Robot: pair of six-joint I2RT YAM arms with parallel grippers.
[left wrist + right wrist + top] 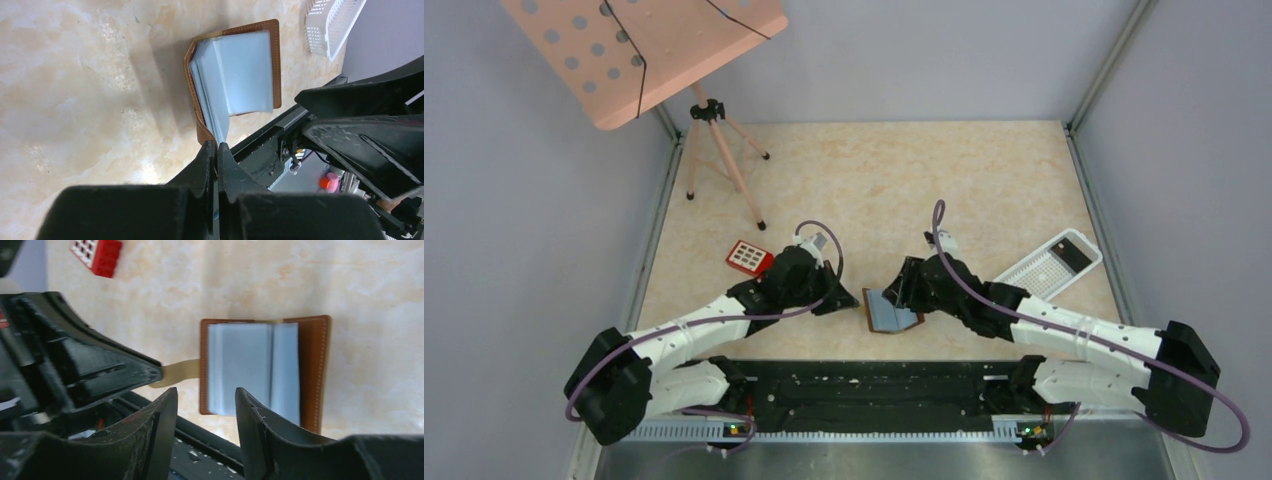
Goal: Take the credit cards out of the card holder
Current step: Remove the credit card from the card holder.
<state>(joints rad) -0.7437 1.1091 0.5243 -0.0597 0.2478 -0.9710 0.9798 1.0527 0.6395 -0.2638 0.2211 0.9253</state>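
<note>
Left gripper [216,150] pinches the brown tab [181,371] of the card holder [240,65], fingers pressed together; the card holder is held open above the table [874,180], right at its tips. Right gripper [205,407] hangs spread over one edge of the card holder.

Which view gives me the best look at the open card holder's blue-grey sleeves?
Right wrist: the card holder is held open, nearly whole, sleeves face-on, though slightly blurred. Left wrist shows it at an angle, sleeves fanned, its near end behind the left gripper. Top external shows it small, with little detail.
</note>
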